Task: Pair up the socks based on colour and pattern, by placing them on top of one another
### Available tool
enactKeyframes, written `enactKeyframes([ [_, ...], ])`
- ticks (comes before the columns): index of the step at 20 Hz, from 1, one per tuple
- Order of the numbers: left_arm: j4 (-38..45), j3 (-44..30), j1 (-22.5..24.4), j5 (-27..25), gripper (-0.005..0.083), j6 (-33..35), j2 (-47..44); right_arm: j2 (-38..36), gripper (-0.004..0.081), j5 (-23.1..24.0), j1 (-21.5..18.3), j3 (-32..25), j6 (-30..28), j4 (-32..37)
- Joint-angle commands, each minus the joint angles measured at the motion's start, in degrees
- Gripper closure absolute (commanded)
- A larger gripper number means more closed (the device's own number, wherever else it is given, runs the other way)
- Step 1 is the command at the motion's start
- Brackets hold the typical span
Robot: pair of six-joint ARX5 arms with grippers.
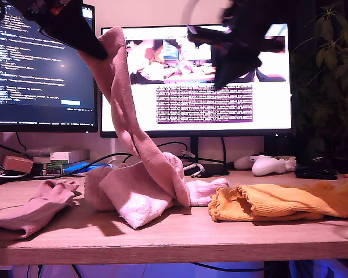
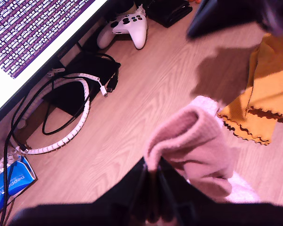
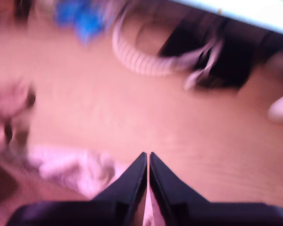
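Observation:
My first gripper [image 1: 101,53] [image 2: 152,165] is high at the exterior view's upper left, shut on the cuff of a dusty mauve sock [image 1: 140,142] [image 2: 198,146]. That sock hangs down and drapes over fluffy white socks [image 1: 133,200] [image 2: 243,190] at the table's middle. A second mauve sock [image 1: 35,211] lies flat at the exterior view's left. Orange ribbed socks [image 1: 278,202] [image 2: 266,94] with frilly cuffs lie at the exterior view's right. My second gripper [image 1: 223,78] [image 3: 147,157] is motion-blurred high in front of the monitor, shut with nothing visible between its jaws, above a blurred white sock [image 3: 70,165].
Two monitors [image 1: 220,81] stand at the back. A white game controller [image 1: 269,165] [image 2: 129,26], cables [image 2: 66,127], a black device [image 1: 316,169] and small boxes [image 1: 64,162] sit behind the socks. A plant [image 1: 330,69] fills the exterior view's right.

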Motion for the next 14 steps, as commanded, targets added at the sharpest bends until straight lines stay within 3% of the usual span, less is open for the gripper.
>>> enactKeyframes([
  [1, 0.8, -0.2, -0.2, 0.0, 0.0794, 0.2, 0.9, -4.7, 0.0783, 0.1, -0.8, -5.7, 1.4, 5.0],
  [5, 1.0, -0.2, -0.2, 0.0, 0.0794, 0.4, 0.9, -14.5, 0.0783, -0.5, -4.9, -17.3, 1.9, 10.1],
  [8, 1.3, -0.2, -0.2, 0.0, 0.0794, 1.7, 0.9, -23.1, 0.0783, -3.9, -9.9, -23.6, 1.9, 10.1],
  [14, 7.8, 0.5, 1.9, -3.3, 0.0794, 3.4, 0.9, -35.7, 0.0783, -6.6, -15.1, -26.2, 0.4, -2.1],
])
